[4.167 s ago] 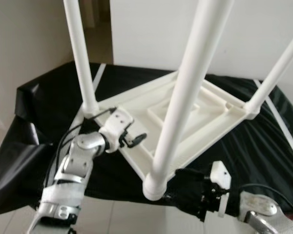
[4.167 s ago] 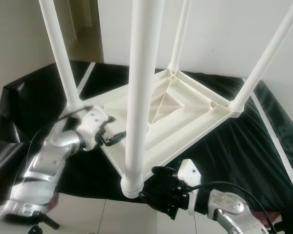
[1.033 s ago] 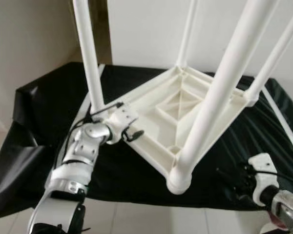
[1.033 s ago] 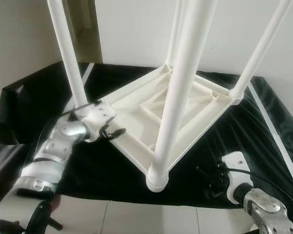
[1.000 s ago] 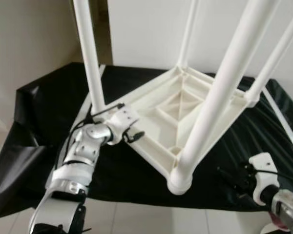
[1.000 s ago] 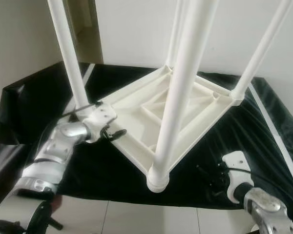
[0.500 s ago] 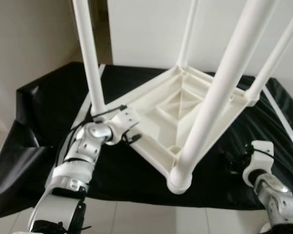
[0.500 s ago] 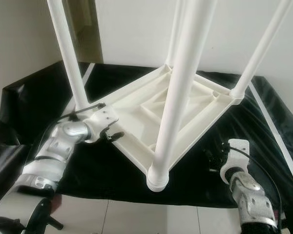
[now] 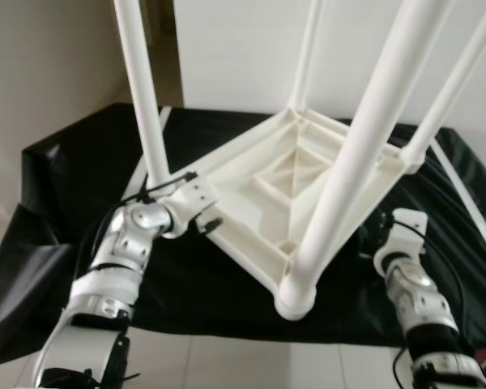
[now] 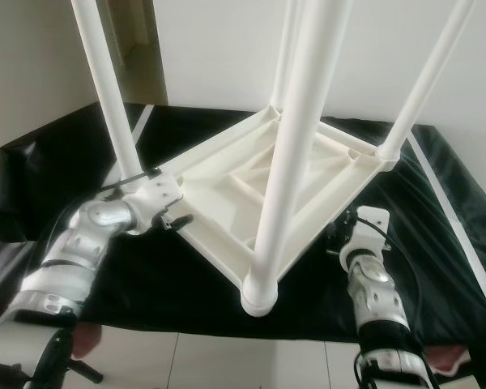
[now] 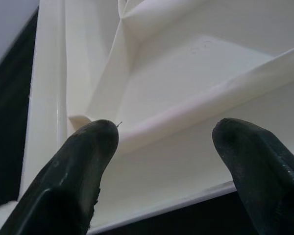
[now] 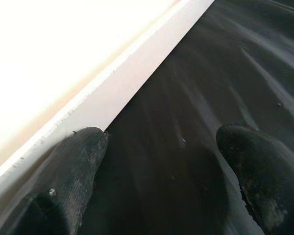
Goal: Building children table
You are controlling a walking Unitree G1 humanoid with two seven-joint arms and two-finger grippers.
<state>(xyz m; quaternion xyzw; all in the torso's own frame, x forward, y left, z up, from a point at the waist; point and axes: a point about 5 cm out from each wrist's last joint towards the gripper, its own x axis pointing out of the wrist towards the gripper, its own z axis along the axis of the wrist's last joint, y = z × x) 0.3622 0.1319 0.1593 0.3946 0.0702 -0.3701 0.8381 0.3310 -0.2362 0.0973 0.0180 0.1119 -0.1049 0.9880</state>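
I see the white children's table [image 9: 308, 182] lying upside down on the black-covered surface [image 9: 81, 170], its four legs [image 9: 360, 138] pointing up toward my head camera. My left tool [image 9: 212, 224] sits at the table's left edge, just below the corner where one leg joins; my right tool [image 10: 338, 241] is beside the opposite edge, low against the black cover. From the left wrist, both black fingers [image 11: 78, 171] stand spread wide apart with the ribbed white underside of the top between and beyond them, gripping nothing. From the right wrist, the fingers [image 12: 63, 181] are likewise spread and empty; one fingertip lies right at the table's white rim, though I cannot tell whether it touches, and the other is over wrinkled black sheet. The head views add what the wrists miss: pale floor tiles [image 9: 227, 361] in front of the surface, white walls [image 9: 243, 49] behind, and a doorway [image 10: 134, 49] beyond the left tool.
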